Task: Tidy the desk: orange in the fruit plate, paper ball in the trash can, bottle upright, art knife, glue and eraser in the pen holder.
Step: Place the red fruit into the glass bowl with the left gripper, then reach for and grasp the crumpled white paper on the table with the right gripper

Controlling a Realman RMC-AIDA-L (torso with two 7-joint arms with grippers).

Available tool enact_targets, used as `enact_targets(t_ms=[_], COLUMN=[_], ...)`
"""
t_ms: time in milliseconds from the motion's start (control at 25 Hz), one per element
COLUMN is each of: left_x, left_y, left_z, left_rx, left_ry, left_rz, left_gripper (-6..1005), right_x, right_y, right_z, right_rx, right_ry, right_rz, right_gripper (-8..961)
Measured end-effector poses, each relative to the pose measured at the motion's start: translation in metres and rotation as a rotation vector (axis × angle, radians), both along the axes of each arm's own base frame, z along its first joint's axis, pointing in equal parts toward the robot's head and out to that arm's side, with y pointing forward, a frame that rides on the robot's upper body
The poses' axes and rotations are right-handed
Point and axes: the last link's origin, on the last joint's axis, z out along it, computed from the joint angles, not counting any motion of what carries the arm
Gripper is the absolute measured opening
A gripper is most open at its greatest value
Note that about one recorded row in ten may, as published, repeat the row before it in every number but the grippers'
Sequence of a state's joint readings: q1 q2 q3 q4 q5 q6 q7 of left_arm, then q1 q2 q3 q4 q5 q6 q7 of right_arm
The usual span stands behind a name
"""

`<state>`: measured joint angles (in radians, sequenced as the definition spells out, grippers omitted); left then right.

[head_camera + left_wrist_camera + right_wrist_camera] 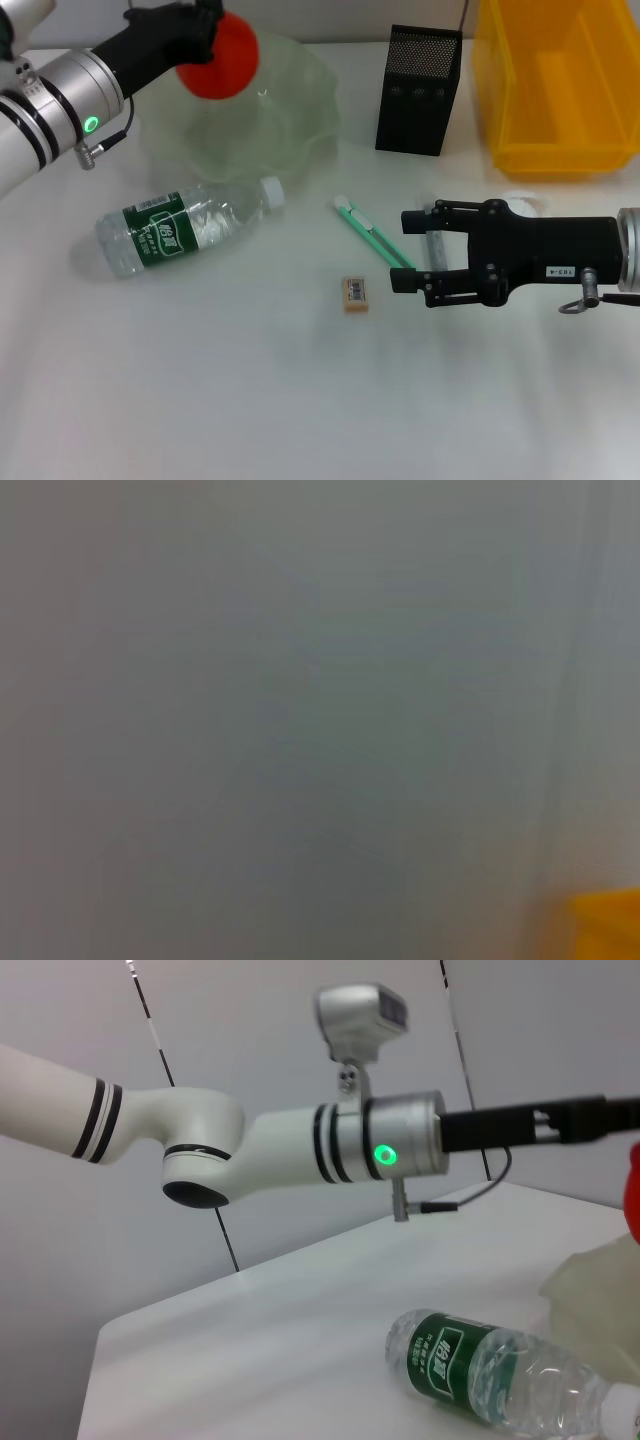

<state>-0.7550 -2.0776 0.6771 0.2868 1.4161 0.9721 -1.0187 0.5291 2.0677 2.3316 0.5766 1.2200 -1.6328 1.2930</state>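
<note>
Left pincer [205, 40] grips the round red-orange orange [220, 55] above the wavy pale-green fruit plate [290, 110].

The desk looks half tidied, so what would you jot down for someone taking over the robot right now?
Left gripper: holds the orange above the fruit plate, not released.
Right gripper: fingers open, raised above the art knife.
Bottle lies on its side; eraser lies on the desk.
Pen holder and trash can stand at the back.
Nothing finished yet. Glue and paper ball: partly hidden behind the right gripper, unclear.
</note>
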Motion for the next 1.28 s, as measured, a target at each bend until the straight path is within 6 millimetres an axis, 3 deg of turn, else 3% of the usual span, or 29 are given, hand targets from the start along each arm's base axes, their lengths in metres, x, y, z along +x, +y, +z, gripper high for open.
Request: enact_targets(t_ms=[360,600,760,960,1040,1080,1200,1240,1280], left_x=[-0.011,-0.011,-0.005,0.003,0.007,0.007,0.006,-0.001,-0.001], left_y=[0.007,0.006,0.001,-0.027,-0.057,-0.057,-0.089,-0.109,-0.109], left_z=[-0.006,-0.006,-0.004,0.014,0.024,0.024,0.029,0.031,0.031], left_rx=[0.046,0.045,0.023,-0.106,-0.22,-0.22,-0.354,-0.446,-0.446], left_ry=[0.047,0.04,-0.033,-0.24,-0.285,-0.285,-0.267,-0.243,-0.243], left_rz=[0.094,0.095,0.056,-0.066,-0.189,-0.189,-0.307,-0.359,-0.359], left_gripper=[73,251,463,651,718,735,788,805,805], right_x=[-0.002,-0.002,-0.002,-0.003,-0.005,-0.005,-0.006,-0.008,-0.008], right_y=[0.001,0.002,0.002,0.005,0.008,0.008,0.011,0.013,0.013], right_z=[-0.002,-0.002,-0.002,0.0,0.003,0.003,0.006,0.007,0.007], right_rx=[0.001,0.003,0.006,0.016,0.032,0.032,0.045,0.046,0.046], right_ry=[0.002,-0.001,-0.003,-0.003,0.006,0.006,0.019,0.027,0.027], right_rz=[0.001,0.002,0.002,0.004,0.001,0.001,-0.01,-0.017,-0.017], right_gripper=[723,719,716,712,711,710,708,707,706])
